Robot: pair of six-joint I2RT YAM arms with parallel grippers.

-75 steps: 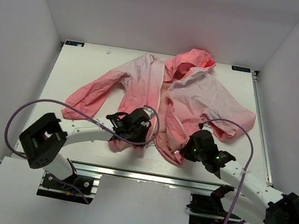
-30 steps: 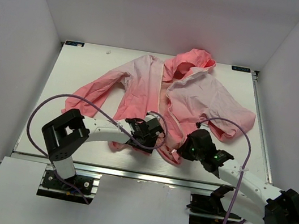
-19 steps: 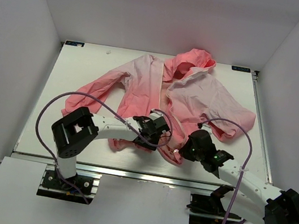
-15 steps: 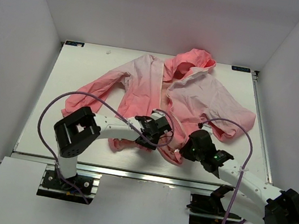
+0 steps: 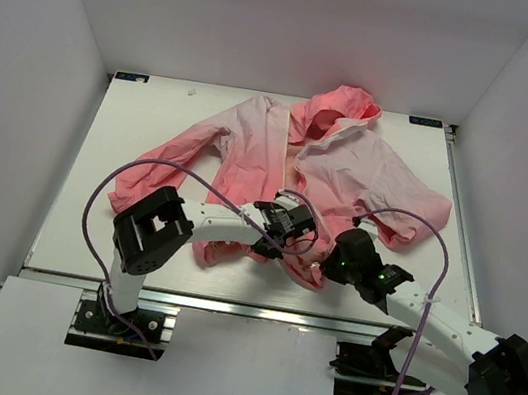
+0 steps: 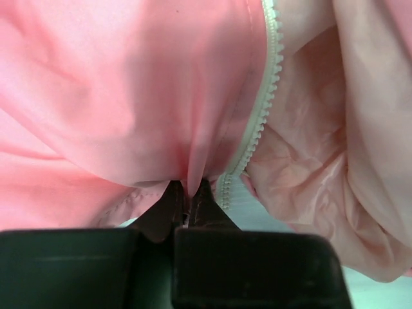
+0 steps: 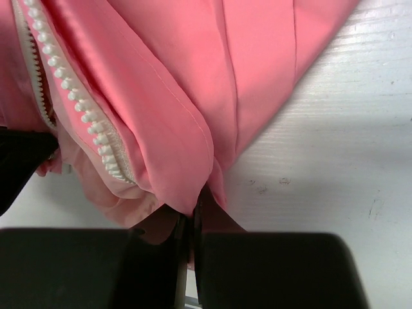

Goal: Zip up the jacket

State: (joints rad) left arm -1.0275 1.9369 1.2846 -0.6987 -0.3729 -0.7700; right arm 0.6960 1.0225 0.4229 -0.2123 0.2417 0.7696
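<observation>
Jacket (image 5: 369, 175) — hem folds tight between left jaws, right jaws.

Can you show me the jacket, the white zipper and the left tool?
jacket (image 5: 380, 171), top external view, on its pale pink front panel.
zipper (image 6: 261, 116), left wrist view, on the white teeth.
left tool (image 6: 188, 192), left wrist view, between its fingertips pinching pink cloth.

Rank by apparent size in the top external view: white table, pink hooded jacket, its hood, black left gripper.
1. White table.
2. Thin pink hooded jacket.
3. Coral hood and black left gripper look alike; the gripper sits nearer the camera, so unranked.
</observation>
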